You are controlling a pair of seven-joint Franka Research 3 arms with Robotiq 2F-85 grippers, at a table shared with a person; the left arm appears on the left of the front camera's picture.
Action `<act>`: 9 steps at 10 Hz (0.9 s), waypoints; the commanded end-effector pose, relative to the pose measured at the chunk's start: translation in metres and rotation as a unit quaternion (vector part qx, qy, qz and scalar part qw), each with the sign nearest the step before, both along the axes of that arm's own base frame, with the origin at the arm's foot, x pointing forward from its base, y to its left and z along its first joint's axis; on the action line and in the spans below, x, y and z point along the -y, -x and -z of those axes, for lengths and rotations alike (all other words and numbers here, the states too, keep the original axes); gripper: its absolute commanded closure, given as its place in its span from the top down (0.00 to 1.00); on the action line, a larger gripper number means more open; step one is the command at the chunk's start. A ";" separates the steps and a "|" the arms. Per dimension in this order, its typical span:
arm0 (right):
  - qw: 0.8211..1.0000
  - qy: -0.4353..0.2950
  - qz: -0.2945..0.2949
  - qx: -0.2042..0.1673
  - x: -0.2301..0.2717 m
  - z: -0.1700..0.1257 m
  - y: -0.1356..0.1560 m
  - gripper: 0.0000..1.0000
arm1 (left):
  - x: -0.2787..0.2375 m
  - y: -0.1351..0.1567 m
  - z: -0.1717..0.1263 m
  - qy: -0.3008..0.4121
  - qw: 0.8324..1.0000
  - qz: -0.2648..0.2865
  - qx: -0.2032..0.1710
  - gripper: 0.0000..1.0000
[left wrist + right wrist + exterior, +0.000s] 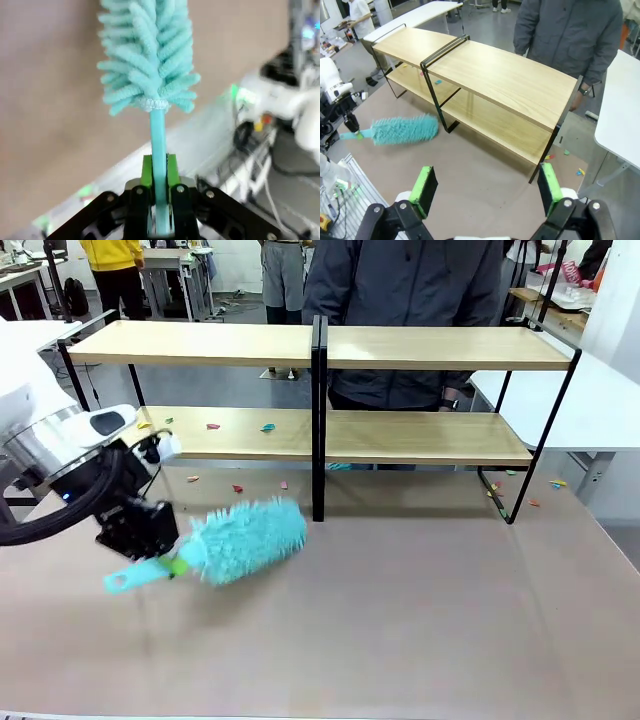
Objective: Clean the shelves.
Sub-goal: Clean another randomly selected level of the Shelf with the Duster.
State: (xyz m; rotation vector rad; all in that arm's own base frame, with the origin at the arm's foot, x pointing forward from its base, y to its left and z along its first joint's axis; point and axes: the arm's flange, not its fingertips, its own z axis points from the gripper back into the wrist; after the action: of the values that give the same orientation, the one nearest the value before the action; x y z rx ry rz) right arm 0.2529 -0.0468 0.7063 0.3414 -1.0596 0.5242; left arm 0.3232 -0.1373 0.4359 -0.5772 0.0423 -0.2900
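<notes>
**Left arm grips a teal duster in front of the shelves**

From where I stand, the left gripper (172, 563) is low over the brown table (420, 620) at its left side. Its green pads are clamped tight on the thin handle of a fluffy teal duster (245, 538). The wrist view shows the handle running straight up between the two fingers to the brush head. The head points right, towards the foot of the black centre post, and stops short of it. I cannot tell whether the bristles touch the tabletop.

Behind the duster, the shelves (420, 348) stand along the far part of the table and span most of its width. They have two tiers of light wood in a thin black frame. Small coloured paper scraps (267, 426) lie on the left lower board. A few more scraps sit on the table under that half, and others lie by the slanted right leg.

A person in a dark grey jacket (405, 300) stands just behind the shelves, right of the centre post. A white table (600, 400) is further right.

The right gripper (486, 189) hangs high above the table, looking down on the shelves. Its jaws are spread wide and hold nothing.
</notes>
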 end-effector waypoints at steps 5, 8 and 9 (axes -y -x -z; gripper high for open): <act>1.000 -0.003 -0.003 0.003 -0.001 -0.001 0.000 1.00 | 0.001 0.007 0.006 -0.003 0.999 0.026 -0.028 0.13; 1.000 -0.003 -0.003 0.003 -0.001 -0.001 0.000 1.00 | 0.011 0.000 0.023 -0.004 1.000 -0.021 0.017 0.13; 1.000 -0.003 -0.003 0.003 -0.001 -0.001 0.000 1.00 | 0.013 -0.003 0.027 -0.009 0.997 -0.063 0.045 0.13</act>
State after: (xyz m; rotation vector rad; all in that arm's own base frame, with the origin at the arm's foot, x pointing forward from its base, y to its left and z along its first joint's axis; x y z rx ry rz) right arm 0.2530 -0.0468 0.7062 0.3414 -1.0592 0.5242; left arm 0.3377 -0.1422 0.4253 -0.5507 -0.0116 -0.2628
